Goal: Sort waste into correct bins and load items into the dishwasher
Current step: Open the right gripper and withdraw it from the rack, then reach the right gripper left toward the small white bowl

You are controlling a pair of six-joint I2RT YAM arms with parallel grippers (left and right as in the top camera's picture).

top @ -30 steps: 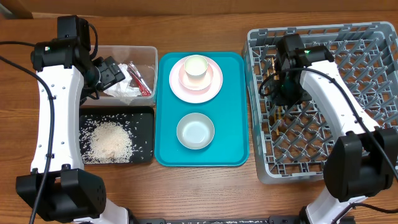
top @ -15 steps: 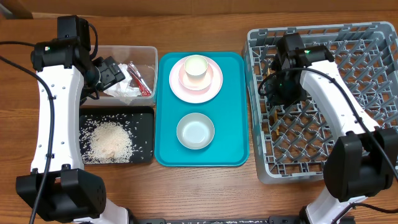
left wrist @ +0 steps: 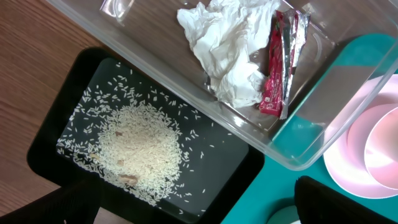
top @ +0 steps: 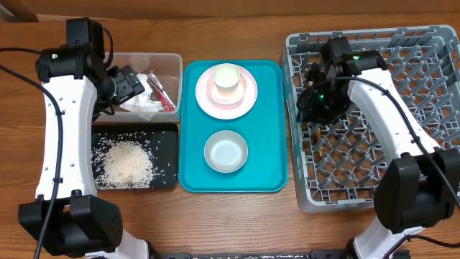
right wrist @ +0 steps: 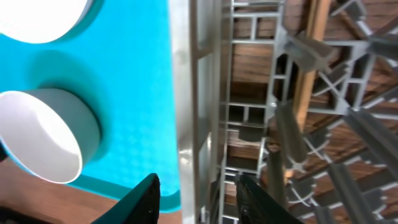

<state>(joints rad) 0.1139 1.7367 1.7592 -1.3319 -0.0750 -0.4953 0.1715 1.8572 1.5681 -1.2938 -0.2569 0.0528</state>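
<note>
Right gripper: dish rack wall directly ahead between fingers; upright pegs crowd one side; teal tray side largely unobstructed.

Wooden table carrying it all, teal tray at centre. Just left of the teal tray: clear tub behind, black tray in front. Right of it, the grey dish rack.

This looks like a robot lab set up like a kitchen. Two white and black robot arms, the left arm and the right arm, stand at a wooden worktop with black wires. A grey dish rack and a teal tray with dishes sit on it.
</note>
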